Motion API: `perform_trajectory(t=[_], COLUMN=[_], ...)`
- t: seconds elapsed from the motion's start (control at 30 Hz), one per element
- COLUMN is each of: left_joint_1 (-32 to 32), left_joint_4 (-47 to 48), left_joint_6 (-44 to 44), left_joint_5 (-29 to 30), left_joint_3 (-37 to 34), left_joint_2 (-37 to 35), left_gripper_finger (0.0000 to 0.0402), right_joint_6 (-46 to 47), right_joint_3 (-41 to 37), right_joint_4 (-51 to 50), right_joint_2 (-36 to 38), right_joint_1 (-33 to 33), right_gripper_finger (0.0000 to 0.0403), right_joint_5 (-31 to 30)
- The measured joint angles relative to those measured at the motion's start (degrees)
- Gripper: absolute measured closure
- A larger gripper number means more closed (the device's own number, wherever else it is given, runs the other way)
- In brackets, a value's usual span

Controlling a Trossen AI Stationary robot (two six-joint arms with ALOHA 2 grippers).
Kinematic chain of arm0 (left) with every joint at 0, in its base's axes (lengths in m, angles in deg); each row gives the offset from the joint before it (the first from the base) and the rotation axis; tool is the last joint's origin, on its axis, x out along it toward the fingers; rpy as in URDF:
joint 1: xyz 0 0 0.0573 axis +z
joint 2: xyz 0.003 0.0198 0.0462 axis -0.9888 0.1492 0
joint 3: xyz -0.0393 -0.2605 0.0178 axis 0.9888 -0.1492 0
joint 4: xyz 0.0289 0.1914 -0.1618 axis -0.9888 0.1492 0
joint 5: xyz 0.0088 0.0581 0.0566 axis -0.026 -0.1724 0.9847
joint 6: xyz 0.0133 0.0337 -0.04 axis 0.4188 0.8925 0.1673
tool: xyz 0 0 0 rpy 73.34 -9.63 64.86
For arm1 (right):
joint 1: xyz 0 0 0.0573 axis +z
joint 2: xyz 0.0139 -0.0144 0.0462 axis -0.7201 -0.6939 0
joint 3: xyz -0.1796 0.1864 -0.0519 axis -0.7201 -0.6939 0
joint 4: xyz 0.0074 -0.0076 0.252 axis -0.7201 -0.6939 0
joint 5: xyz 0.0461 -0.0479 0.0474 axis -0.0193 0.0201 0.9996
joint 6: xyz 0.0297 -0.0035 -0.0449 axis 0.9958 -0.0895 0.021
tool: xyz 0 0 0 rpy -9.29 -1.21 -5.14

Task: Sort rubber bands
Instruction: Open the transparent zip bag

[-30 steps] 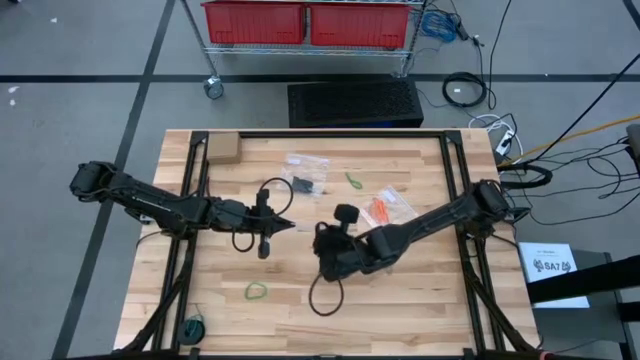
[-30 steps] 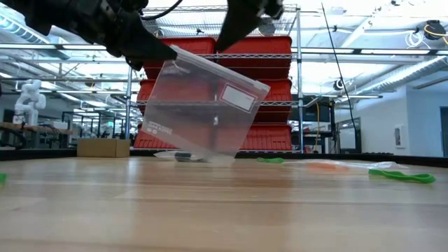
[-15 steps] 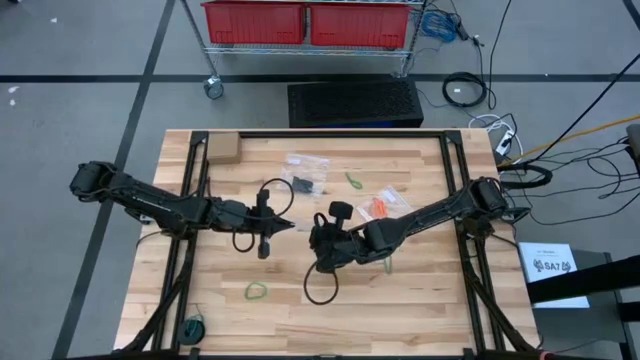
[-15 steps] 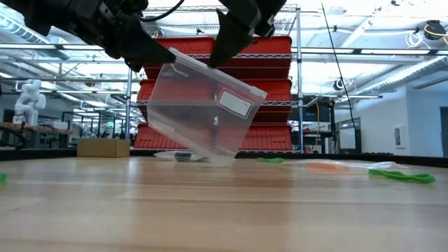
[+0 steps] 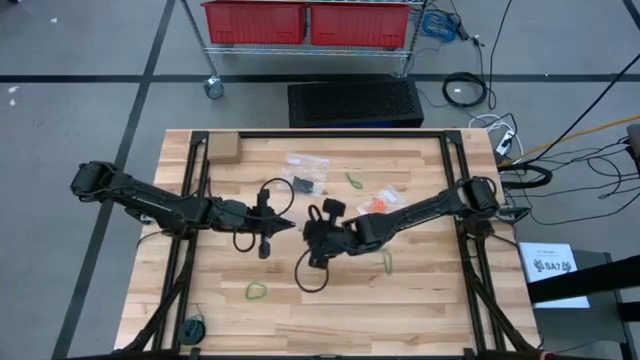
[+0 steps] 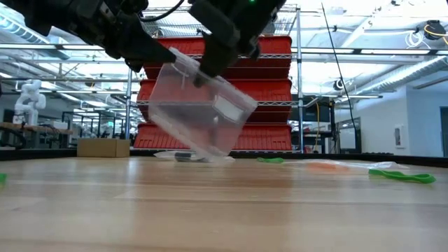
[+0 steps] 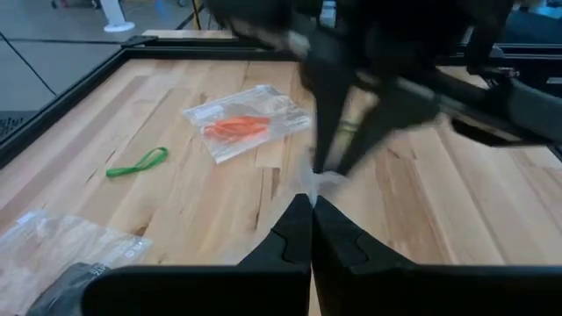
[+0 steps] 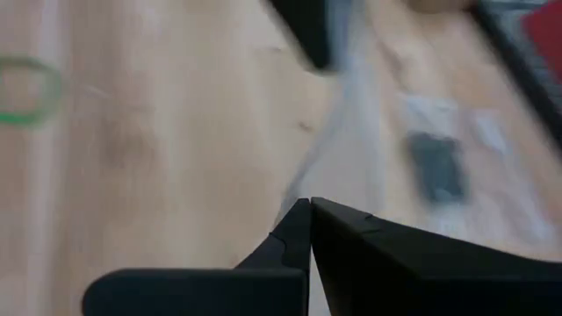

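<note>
A clear zip bag (image 6: 199,108) is held tilted above the table (image 5: 420,300) between both arms. The left gripper (image 7: 310,204) is closed tight on one upper corner of the bag, as the low and left wrist views show. The right gripper (image 8: 309,204) is closed as well, its fingers pinched on the bag's top edge just beside the left gripper.

The rubber bands are found apart from the bag: a green band (image 5: 256,291) lies on the near part of the table, a second green band (image 5: 353,181) lies farther back, and orange-red bands (image 7: 237,125) are already inside a second clear bag.

For the step in hand, judged to be the opening of the bag's mouth, the two pinches are best kept on opposite lips and drawn apart gently, so that neither lip slips free.
</note>
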Motion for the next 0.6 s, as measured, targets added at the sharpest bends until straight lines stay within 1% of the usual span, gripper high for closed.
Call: perform_trajectory(t=[0.03, 0.1, 0.2, 0.27, 0.3, 0.37, 0.5, 0.6], left_joint_1=[0.0, 0.0, 0.0, 0.0, 0.0, 0.0, 0.0, 0.0], left_joint_4=[0.0, 0.0, -0.1, 0.1, 0.0, 0.1, 0.0, 0.1], left_joint_6=[0.0, 0.0, -0.6, -1.4, -1.4, -1.4, -1.4, -1.4], left_joint_5=[0.0, 0.0, 0.0, 0.0, 0.0, 0.0, 0.0, 0.0], left_joint_3=[0.0, 0.0, 0.0, 0.0, 0.0, 0.0, 0.0, 0.0], left_joint_2=[0.0, 0.0, 0.1, 0.1, 0.1, 0.1, 0.1, 0.1], left_gripper_finger=[0.0401, 0.0401, 0.0401, 0.0401, 0.0401, 0.0401, 0.0401, 0.0401], right_joint_6=[-0.1, -0.2, 1.7, 3.9, 4.3, 3.9, -0.5, -1.3], right_joint_3=[0.0, 0.0, -0.1, 0.0, 0.0, 0.0, 0.0, 0.0], right_joint_4=[0.7, 0.3, -1.6, -0.4, 0.3, 2.7, 4.1, 6.0], right_joint_2=[-0.3, -1.1, -1.3, -1.3, -1.3, -1.7, -3.7, -5.5], right_joint_1=[0.0, 0.1, 0.2, 0.1, 0.0, 0.2, 0.3, 0.2], right_gripper_finger=[0.0403, 0.0403, 0.0403, 0.0403, 0.0403, 0.0403, 0.0403, 0.0403], right_joint_5=[1.8, 1.1, -5.8, -8.4, -8.7, -7.4, -5.1, -6.0])
